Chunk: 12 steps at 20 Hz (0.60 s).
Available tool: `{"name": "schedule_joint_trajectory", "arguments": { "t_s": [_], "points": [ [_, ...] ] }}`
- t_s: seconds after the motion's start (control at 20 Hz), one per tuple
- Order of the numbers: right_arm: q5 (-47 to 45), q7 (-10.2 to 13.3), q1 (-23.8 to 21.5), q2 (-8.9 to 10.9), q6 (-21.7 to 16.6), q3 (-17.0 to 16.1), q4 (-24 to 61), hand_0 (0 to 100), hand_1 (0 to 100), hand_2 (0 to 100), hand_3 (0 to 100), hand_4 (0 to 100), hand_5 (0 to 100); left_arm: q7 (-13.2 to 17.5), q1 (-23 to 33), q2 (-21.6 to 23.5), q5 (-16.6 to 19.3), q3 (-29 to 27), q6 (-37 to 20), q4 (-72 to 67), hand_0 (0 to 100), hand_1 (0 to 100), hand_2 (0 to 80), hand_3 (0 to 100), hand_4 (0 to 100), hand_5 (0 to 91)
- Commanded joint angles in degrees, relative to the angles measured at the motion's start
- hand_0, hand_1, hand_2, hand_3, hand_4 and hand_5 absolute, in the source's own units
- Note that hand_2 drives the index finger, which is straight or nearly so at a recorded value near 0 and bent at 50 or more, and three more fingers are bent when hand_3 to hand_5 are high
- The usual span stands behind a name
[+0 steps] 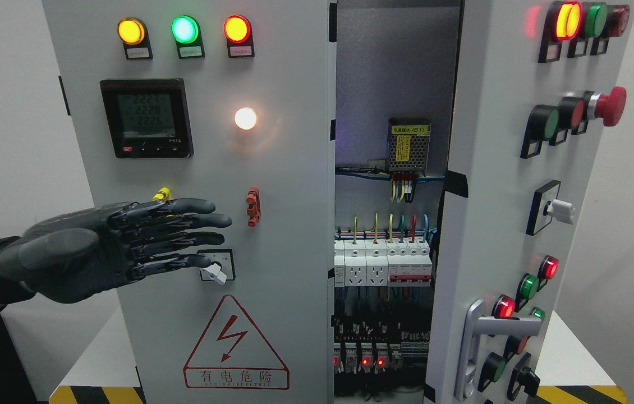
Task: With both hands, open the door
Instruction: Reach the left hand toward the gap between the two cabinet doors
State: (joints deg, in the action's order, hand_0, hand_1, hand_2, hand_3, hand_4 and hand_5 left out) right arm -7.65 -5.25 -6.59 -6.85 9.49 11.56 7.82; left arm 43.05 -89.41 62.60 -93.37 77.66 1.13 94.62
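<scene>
Already the tall right door (496,224) stands swung outward, left hand (126,244) flat, fingers spread.

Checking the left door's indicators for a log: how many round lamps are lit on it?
4: a yellow lamp, green lamp and red-orange lamp in a row along the top, and a white lamp right of the meter.

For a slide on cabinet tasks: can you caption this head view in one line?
Left hand hovers open-fingered before the closed left door; the right door stands ajar, exposing breakers.
</scene>
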Motion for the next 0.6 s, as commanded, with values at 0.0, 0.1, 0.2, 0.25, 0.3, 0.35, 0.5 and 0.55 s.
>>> {"name": "schedule_joint_trajectory", "arguments": {
  "t_s": [0.0, 0.1, 0.2, 0.25, 0.3, 0.35, 0.5, 0.55],
  "points": [
    [0.0, -0.03, 0.0, 0.0, 0.09, 0.04, 0.0, 6, 14, 0, 0, 0, 0, -5.33, -4.9, -18.2, -1.81, 13.75, -0.16, -4.26, 12, 56, 0.0, 0, 0, 0.0],
    [0.0, -0.03, 0.0, 0.0, 0.0, 0.04, 0.0, 6, 14, 0, 0, 0, 0, -7.36, -4.63, -21.28, -1.9, 11.56, -0.08, -4.44, 12, 56, 0.0, 0, 0, 0.0],
    [0.0, -0.03, 0.0, 0.0, 0.0, 0.04, 0.0, 6, 14, 0, 0, 0, 0, -7.89, -4.63, -23.57, -1.81, 9.71, 0.01, -4.36, 12, 56, 0.0, 0, 0, 0.0],
    [0.0, -0.03, 0.0, 0.0, 0.0, -0.04, 0.0, 6, 14, 0, 0, 0, 0, -8.15, -4.54, -24.97, -1.72, 8.57, 0.01, -4.27, 12, 56, 0.0, 0, 0, 0.0],
    [0.0, -0.03, 0.0, 0.0, 0.0, 0.04, 0.0, 6, 14, 0, 0, 0, 0, -8.42, -4.46, -26.03, -1.72, 7.34, 0.1, -4.36, 12, 56, 0.0, 0, 0, 0.0],
    [0.0, -0.03, 0.0, 0.0, 0.0, 0.04, 0.0, 6, 14, 0, 0, 0, 0, -8.86, -4.37, -26.73, -1.72, 5.67, 0.36, -4.36, 12, 56, 0.0, 0, 0, 0.0],
    [0.0, -0.03, 0.0, 0.0, 0.0, -0.04, 0.0, 6, 14, 0, 0, 0, 0, -10.79, -3.14, -29.46, -1.46, 1.71, 0.8, -4.18, 12, 56, 0.0, 0, 0, 0.0],
    [0.0, -0.03, 0.0, 0.0, 0.0, 0.04, 0.0, 6, 14, 0, 0, 0, 0, -10.97, -2.96, -30.16, -1.2, 1.27, 0.8, -4.27, 12, 56, 0.0, 0, 0, 0.0]
  ]
}}
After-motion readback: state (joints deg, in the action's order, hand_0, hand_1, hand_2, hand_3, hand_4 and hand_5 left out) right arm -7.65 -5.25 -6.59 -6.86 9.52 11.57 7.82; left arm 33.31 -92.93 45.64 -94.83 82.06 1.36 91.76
